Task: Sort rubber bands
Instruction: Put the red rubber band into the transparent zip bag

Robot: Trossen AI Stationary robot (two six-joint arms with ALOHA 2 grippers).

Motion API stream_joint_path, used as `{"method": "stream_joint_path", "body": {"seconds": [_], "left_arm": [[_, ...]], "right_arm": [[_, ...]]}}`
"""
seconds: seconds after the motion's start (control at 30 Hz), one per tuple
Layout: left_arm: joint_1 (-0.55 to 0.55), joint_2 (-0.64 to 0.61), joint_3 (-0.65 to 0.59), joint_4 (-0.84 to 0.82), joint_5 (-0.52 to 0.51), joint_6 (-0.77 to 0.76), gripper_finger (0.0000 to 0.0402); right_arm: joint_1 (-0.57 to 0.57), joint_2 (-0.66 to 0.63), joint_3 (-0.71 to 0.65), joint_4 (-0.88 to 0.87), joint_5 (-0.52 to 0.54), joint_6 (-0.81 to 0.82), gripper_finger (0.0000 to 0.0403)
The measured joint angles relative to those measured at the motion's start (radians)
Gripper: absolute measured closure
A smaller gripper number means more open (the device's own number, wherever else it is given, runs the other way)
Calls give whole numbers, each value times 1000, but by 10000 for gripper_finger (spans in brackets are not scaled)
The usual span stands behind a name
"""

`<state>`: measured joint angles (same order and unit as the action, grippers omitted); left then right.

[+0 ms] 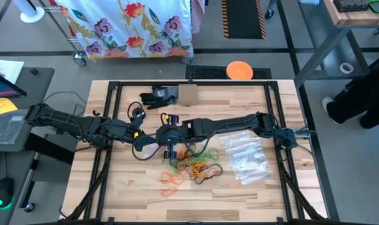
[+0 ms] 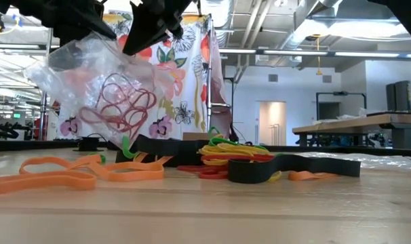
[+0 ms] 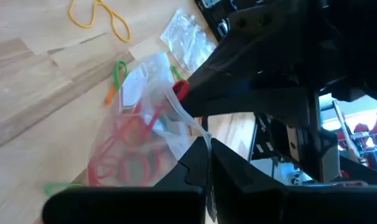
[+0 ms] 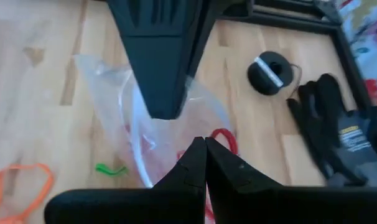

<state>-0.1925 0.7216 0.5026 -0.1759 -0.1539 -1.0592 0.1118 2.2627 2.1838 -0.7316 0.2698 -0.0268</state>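
A clear plastic bag (image 2: 70, 74) with red rubber bands (image 2: 117, 105) inside hangs above the table's middle, clear of the wood. My left gripper (image 3: 207, 165) is shut on the bag. My right gripper (image 4: 205, 149) meets it from the right, shut at the bag's mouth with a red rubber band (image 3: 181, 89) at its tips. A loose pile of rubber bands (image 1: 199, 165) in yellow, green, red and dark colours lies on the table just right of the grippers. Orange rubber bands (image 2: 49, 176) lie nearer the front edge. My left gripper pinches the bag's upper edge (image 3: 198, 134) between its two shut fingers, coming from the table's left and slanting down. The bag hangs slack below the fingers, lifted clear. My right gripper has a red band's loop (image 4: 224, 138) at its shut fingertips, slanting down from the right at the bag's mouth. Whether it also pinches the plastic, I cannot tell.
Several clear zip bags (image 1: 246, 156) lie on the table's right part. A black glove (image 1: 158, 97) and a black tape roll (image 4: 272, 68) sit toward the far edge. Black frame rails (image 1: 108, 125) run along the table's sides. Bare wood shows at the front left.
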Motion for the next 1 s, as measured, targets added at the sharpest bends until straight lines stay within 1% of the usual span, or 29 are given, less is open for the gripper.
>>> {"method": "stream_joint_path", "body": {"seconds": [0.23, 0.43, 0.53, 0.63, 0.8, 0.9, 1.0], "left_arm": [[0, 0, -1, 8, -2, 17, 402], [0, 0, -1, 10, -2, 17, 402], [0, 0, -1, 11, -5, 19, 402], [0, 0, -1, 10, -7, 24, 402], [0, 0, -1, 3, -8, 45, 402], [0, 0, -1, -9, -10, 40, 402], [0, 0, -1, -22, -11, 33, 402]], "right_arm": [[1, 43, -3, -46, -115, 27, 403], [2, 50, 5, -46, -111, -2, 403], [1, 50, 36, -58, -111, -4, 403], [3, 50, 79, -119, -111, 9, 398], [7, 50, 172, -259, -111, 101, 368], [9, 16, 162, -311, -107, 156, 343], [14, -16, 168, -371, -67, 162, 322]]}}
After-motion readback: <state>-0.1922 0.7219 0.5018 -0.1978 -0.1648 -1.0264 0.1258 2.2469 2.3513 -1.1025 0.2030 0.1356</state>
